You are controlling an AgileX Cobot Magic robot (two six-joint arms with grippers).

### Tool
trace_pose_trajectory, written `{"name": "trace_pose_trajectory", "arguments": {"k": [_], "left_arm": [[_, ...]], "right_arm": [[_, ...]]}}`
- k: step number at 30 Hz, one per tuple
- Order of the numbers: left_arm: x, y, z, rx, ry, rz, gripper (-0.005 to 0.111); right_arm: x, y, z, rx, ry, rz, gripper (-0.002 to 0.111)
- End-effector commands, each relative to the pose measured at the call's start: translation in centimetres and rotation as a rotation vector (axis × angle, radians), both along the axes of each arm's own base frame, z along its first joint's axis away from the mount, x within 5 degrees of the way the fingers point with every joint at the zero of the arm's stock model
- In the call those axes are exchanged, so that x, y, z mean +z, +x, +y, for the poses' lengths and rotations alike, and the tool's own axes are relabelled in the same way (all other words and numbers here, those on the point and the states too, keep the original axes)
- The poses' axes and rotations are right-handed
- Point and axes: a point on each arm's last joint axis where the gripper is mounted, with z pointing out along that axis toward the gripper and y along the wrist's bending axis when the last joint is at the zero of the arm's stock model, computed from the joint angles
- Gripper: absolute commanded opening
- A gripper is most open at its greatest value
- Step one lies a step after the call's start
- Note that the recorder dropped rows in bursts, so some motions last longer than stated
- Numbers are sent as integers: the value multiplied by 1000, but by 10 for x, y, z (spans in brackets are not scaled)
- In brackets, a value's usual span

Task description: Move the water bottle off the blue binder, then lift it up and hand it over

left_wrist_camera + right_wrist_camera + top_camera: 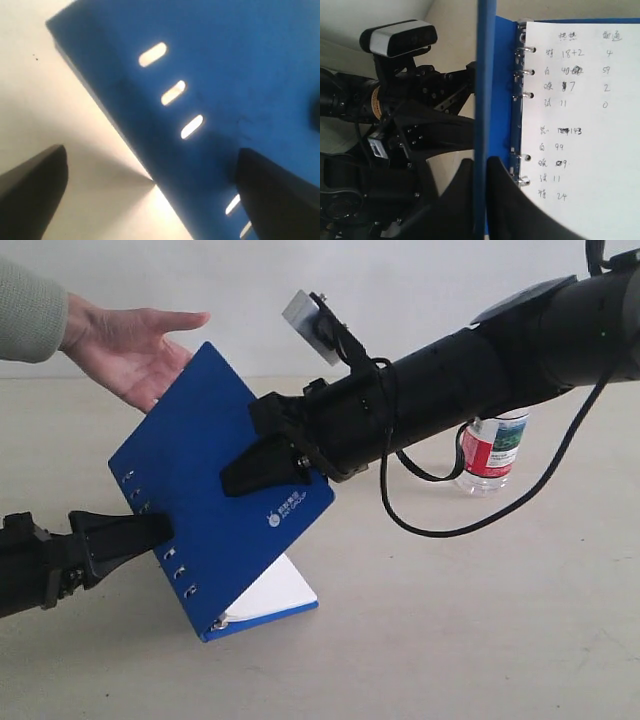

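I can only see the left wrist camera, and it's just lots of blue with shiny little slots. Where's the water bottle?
Observer: The water bottle isn't on the blue binder. It's standing upright on the table, over on the right side.
Kid: So why is the blue thing all tilted?
Observer: The right gripper is shut on the binder's cover and holds it up at a slant.
Kid: Is somebody waiting to get it?
Observer: Yes, an open hand is reaching in, palm up, just behind the binder's top corner.
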Motion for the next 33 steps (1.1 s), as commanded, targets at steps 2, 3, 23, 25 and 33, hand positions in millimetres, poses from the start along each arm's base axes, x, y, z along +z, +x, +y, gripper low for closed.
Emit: {"name": "trace_pose_trajectory", "arguments": {"k": [2,3,23,25,33], "left_arm": [[-1,-2,0,-10,12,-19,84],[-1,-2,-1,-14,12,-19,84],[18,9,-43,-171,-32,-87,84],[21,12,-49,-151,-54,-88,84],[22,17,-47,-81,-87,-66,53]], "right_arm": [[12,-4,2,24,68,14,0],[11,-4,2,25,65,11,0],[7,-6,0,56,23,4,0],[7,-6,0,58,24,5,0],[7,-6,0,61,24,-1,0]]}}
